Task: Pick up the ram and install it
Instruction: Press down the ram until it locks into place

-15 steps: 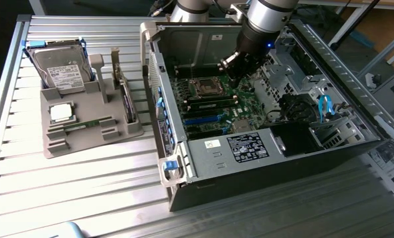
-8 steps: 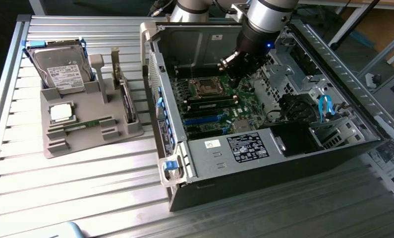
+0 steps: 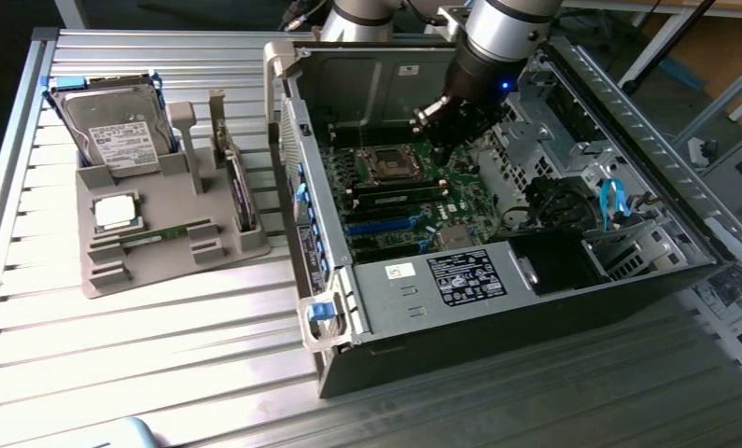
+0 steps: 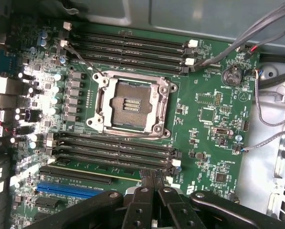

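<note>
We see our end effector [image 4: 153, 177] closed and empty over the motherboard [image 4: 204, 114], just above a green ram [image 4: 92, 166] seated in its slot below the CPU socket [image 4: 131, 106].

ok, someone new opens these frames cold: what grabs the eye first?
The open PC case with its green motherboard, filling the exterior view's right, and the arm reaching into it. In the wrist view the empty CPU socket sits mid-board between banks of memory slots, with the shut pincer at the nearer bank. On the exterior view's left, a grey holder carries a hard drive.
</note>
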Action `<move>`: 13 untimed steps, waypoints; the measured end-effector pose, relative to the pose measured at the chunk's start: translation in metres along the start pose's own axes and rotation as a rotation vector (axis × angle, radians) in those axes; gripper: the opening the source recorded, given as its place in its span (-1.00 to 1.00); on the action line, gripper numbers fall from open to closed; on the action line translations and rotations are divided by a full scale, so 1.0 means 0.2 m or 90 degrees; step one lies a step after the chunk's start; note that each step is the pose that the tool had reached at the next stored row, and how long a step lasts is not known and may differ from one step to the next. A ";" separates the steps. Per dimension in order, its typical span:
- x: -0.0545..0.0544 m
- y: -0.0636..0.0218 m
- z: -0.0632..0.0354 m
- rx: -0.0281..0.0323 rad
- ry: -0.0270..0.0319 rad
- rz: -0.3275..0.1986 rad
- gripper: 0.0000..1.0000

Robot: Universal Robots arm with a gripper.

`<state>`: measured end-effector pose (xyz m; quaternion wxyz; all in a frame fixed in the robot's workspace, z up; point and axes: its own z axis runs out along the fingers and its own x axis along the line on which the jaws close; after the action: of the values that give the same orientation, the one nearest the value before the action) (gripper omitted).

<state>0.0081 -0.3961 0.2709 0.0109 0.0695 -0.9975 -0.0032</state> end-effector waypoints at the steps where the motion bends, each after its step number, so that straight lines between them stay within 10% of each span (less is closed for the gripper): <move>1: 0.00 0.000 0.000 0.0000 0.0000 0.003 -0.79; 13: 0.00 0.000 0.000 -0.0009 -0.0003 0.042 -0.79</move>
<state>0.0082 -0.3961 0.2709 0.0108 0.0365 -0.9993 -0.0036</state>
